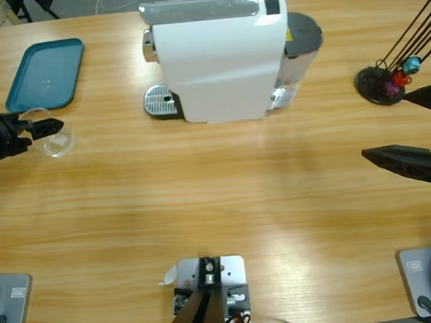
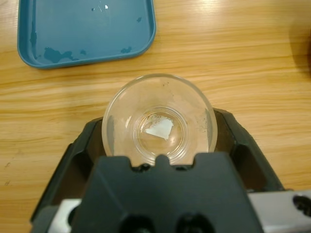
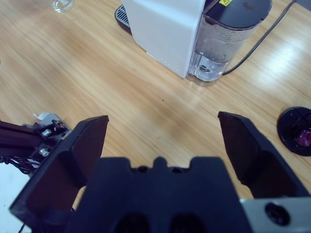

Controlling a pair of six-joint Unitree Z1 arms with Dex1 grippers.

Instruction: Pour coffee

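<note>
- One long wooden bench (image 1: 224, 190), pale grain, filling the high view.
- One white coffee machine (image 1: 220, 59) at back centre, drip grate (image 1: 159, 101) to its side, water tank partly hidden behind.
- One teal tray (image 1: 46, 74), far corner.
- One black capsule stand (image 1: 380, 84), rods cut off by edge.
- Right claw (image 3: 165, 141): spread wide, empty.
- Left claw (image 2: 160, 138): closed around one clear glass cup (image 2: 159, 119) just beside tray.
</note>
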